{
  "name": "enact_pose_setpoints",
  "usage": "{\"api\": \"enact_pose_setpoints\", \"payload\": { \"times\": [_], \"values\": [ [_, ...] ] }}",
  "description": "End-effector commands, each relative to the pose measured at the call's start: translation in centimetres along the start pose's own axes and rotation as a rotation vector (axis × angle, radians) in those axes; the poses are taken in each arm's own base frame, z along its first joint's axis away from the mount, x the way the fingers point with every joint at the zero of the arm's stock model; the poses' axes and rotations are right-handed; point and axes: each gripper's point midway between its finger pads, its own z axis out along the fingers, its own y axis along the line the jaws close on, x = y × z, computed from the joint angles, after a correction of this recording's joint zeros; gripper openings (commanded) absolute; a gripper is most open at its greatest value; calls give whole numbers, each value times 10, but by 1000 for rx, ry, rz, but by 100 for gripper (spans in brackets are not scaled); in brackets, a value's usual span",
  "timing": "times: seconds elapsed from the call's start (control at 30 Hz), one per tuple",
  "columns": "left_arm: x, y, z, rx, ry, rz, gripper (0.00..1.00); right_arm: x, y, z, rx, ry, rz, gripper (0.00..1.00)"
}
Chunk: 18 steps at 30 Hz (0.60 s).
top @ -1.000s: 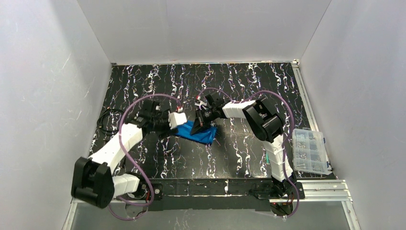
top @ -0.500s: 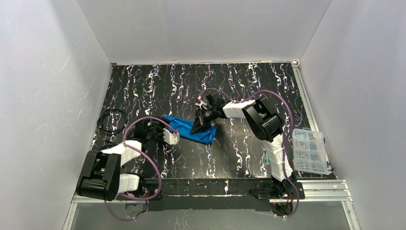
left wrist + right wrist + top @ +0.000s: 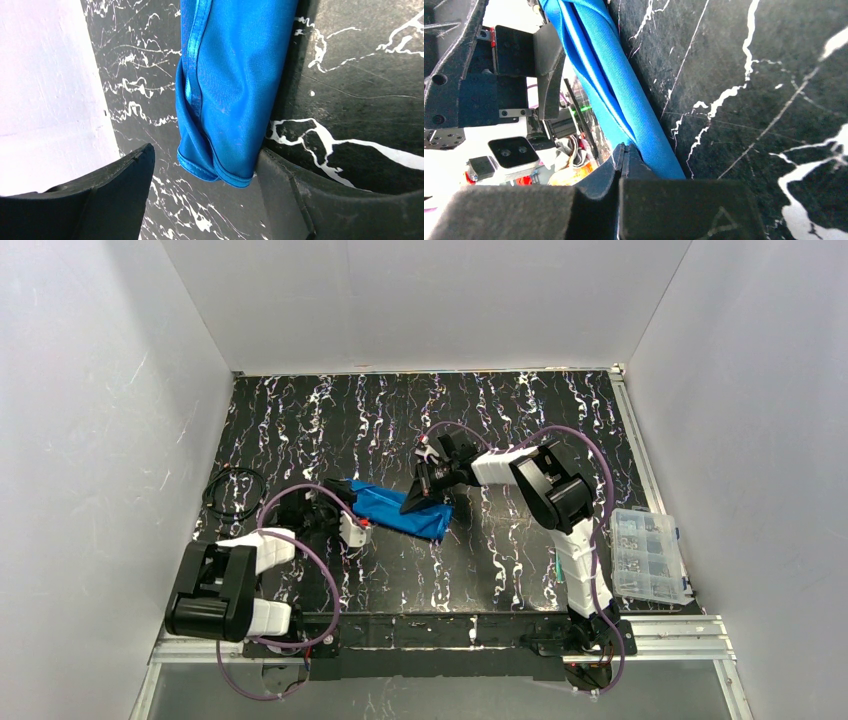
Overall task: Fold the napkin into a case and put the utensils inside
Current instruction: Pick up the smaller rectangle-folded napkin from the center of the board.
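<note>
Right now, on the left wrist feed, I see the left arm's black two-finger gripper with its jaws spread wide, one on either side of the hemmed end of the bright blue folded cloth napkin. Neither finger clamps it. The cloth end lies loose on the table between them, with one finger just beside its edge.

On the right wrist feed, the right arm's black two-finger gripper has its jaws pressed together. Its tips touch the napkin's long folded edge, and I cannot tell whether any cloth is nipped between them.

From overhead, the napkin lies as a layered strip a little toward 8 o'clock from the middle of the black, white-veined table. The left gripper is at its 10 o'clock end, and the right gripper reaches in from 2 o'clock onto its 3 o'clock half.

A clear plastic compartment box sits at the table's 4 o'clock edge, well apart from the cloth. A coil of black cable lies at 9 o'clock.

I count one napkin, one box, one cable coil and two grippers.
</note>
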Motion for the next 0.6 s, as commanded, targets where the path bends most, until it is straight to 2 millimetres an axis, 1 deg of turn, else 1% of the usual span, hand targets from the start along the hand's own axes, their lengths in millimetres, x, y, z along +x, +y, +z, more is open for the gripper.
{"api": "enact_pose_setpoints", "payload": {
  "times": [0.0,0.1,0.2,0.37,0.43,0.57],
  "values": [
    [-9,-22,8,108,-79,-15,72,1,-1,0,-21,3,-6,1],
    [-5,-28,12,140,-77,-13,71,4,-6,1,-15,9,2,1],
    [-7,-29,17,155,-100,-14,69,7,-10,2,-11,15,11,1],
    [-5,-33,24,179,-118,26,61,12,-17,3,-6,25,24,1],
    [-1,-31,28,173,-109,30,60,13,-19,3,-2,27,28,1],
    [5,-33,33,171,-97,50,60,13,-23,3,3,27,33,1]
  ]
}}
